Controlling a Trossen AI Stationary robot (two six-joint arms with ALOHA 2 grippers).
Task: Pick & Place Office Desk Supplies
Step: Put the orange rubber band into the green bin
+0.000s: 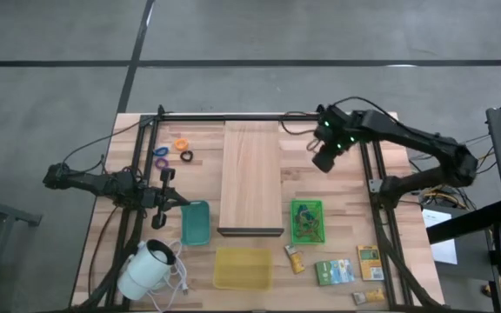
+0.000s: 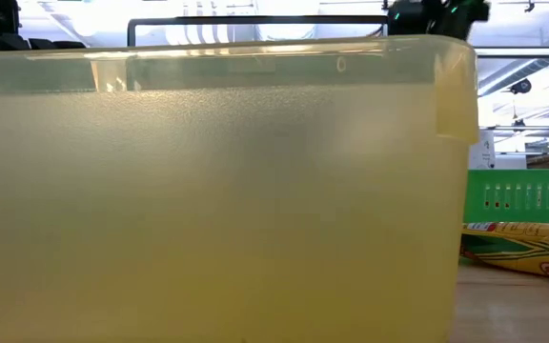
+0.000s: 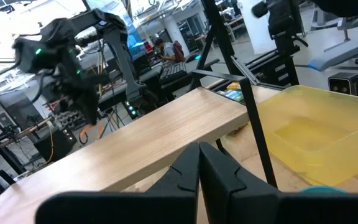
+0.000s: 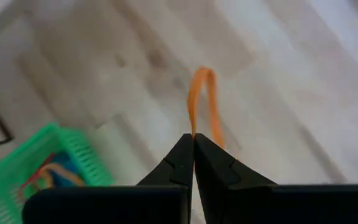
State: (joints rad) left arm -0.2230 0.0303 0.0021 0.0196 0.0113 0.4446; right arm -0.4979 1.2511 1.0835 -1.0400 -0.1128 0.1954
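Observation:
My right gripper (image 1: 324, 162) hangs above the table's far right part, beside the long wooden board (image 1: 252, 178), shut on an orange rubber band (image 4: 202, 99). Below it the green basket (image 1: 307, 222) holds more bands. Orange (image 1: 181, 144), purple (image 1: 160, 153) and black (image 1: 186, 156) rings lie at the far left. Packets (image 1: 334, 271) lie at the near right. My left gripper (image 1: 165, 198) waits shut and level at the left, touching nothing. My right gripper pinches one end of the orange band's loop (image 4: 196, 129) between its two fingertips. The fingers point steeply down from above. The loop reaches out past the fingertips, narrow and long, clear of the table.
A teal tray (image 1: 195, 223) and a yellow tray (image 1: 243, 267) stand near the front; the yellow tray's wall (image 2: 217, 191) fills the low view. A white corded device (image 1: 146, 269) lies at the near left. Black frame rails (image 1: 377, 187) run along both sides.

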